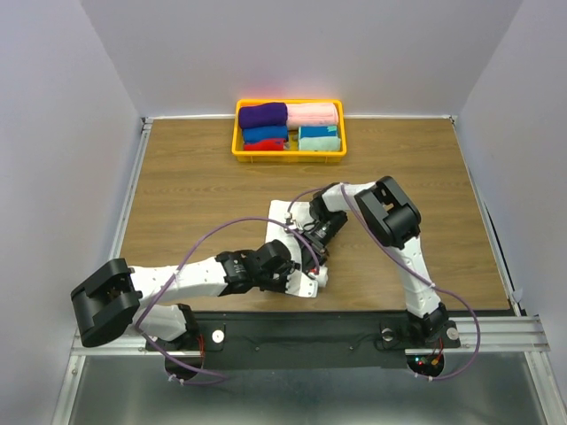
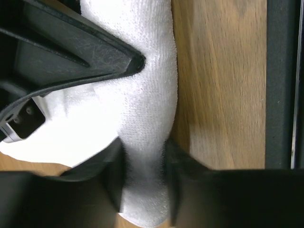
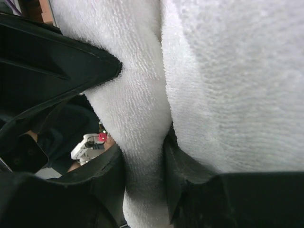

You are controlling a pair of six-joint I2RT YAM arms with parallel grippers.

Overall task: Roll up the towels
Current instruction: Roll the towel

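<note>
Left wrist view: the left claw (image 2: 142,111) stands partway closed, its two fingers pressing a thick raised fold of the white towel (image 2: 156,47) from either side, with bare wood just right of the fold. The right claw (image 3: 137,114) shows much the same thing: half closed, one fingertip denting the terry and a ridge of the same cloth caught between the fingers (how firmly either one holds I cannot tell).

From above, both claws meet over the towel near the middle of the tabletop's front edge, the left arm reaching in from the near left and the right arm bending in from the right. A flat corner of the cloth shows on the far side of them and a bit more on the near side; the arms hide the rest.

Along the far edge sits a yellow basket (image 1: 288,155). The purple towel (image 1: 263,115) lies in it as a finished roll, beside pink, blue, red and teal rolls.

By my reading the job is mostly done: the towels in the basket are rolled, while white is only gathered at one edge and has yet to be turned over along its length.
</note>
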